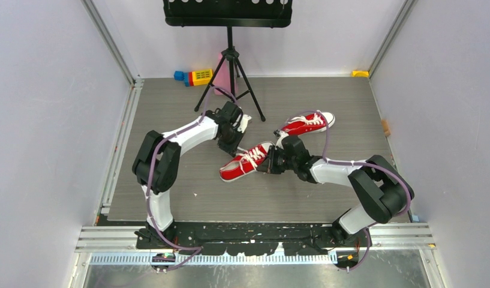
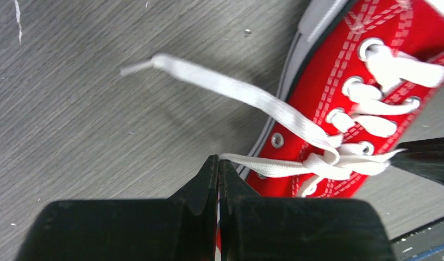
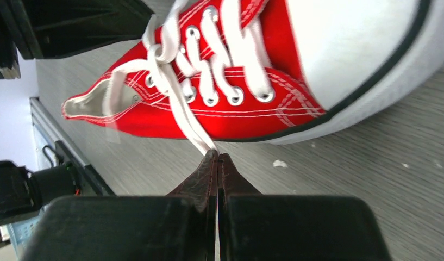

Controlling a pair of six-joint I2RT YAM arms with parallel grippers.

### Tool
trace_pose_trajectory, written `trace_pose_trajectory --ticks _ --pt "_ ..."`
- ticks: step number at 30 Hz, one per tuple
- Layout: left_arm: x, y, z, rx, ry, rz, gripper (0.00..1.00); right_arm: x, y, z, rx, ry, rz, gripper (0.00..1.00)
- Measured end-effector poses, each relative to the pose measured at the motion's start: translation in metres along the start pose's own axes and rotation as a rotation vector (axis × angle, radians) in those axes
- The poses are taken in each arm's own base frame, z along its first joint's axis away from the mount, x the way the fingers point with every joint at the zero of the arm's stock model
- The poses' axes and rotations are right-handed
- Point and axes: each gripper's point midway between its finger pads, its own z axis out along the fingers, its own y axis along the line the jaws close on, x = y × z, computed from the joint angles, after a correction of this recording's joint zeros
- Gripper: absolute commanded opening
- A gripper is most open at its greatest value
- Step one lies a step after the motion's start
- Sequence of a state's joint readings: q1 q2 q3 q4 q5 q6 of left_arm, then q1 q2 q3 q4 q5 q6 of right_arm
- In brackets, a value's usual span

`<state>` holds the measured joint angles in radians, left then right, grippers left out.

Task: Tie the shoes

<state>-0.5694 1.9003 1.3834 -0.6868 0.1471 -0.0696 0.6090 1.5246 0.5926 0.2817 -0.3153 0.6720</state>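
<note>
Two pairs of fingers: one pair on each arm, both working on the same shoe.
Left fingers [image 2: 208, 173]: pressed together, tips nipping a strand of the flat white lace [image 2: 274, 166].
Right fingers [image 3: 207, 169]: also pressed together, nipping another strand of that lace from the shoe's other side.
Lace: both held strands run taut to a crossing bunched over the top eyelets. A third, loose length trails away across the worktop [image 1: 170, 198].
Near shoe [image 1: 245, 162]: a small red canvas low-top sneaker with white rubber sole and toe cap, lying on the grey wood-grain worktop between the two arms.
Far shoe [image 1: 308, 123]: the matching red sneaker, further back and right, just behind the right arm. No fingers touch it.
Progress, as a judgement: the near shoe's knot looks to be mid-tightening. I cannot tell whether it is a first crossover or a bow. The far shoe's laces are too small to read, so it likely remains to be tied.
Count: two red sneakers, two arms, two pairs of fingers.
Surroundings: one black tripod music stand [image 1: 230, 60] at the back, with one cluster of blue, red and yellow toy blocks [image 1: 193, 77] beside it.
</note>
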Motion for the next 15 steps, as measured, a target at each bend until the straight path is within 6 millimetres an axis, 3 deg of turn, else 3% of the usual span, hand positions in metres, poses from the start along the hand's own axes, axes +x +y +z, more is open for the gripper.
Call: trace_pose_trajectory --ticks 7,15 --pt "0.014 0.012 0.014 -0.074 0.072 -0.007 0.0 0.003 -0.022 -0.003 0.156 -0.029 0.049 0.0" --pt "0.016 0.014 0.014 -0.14 0.077 -0.012 0.0 0.004 -0.023 -0.005 0.296 -0.053 0.02 0.0"
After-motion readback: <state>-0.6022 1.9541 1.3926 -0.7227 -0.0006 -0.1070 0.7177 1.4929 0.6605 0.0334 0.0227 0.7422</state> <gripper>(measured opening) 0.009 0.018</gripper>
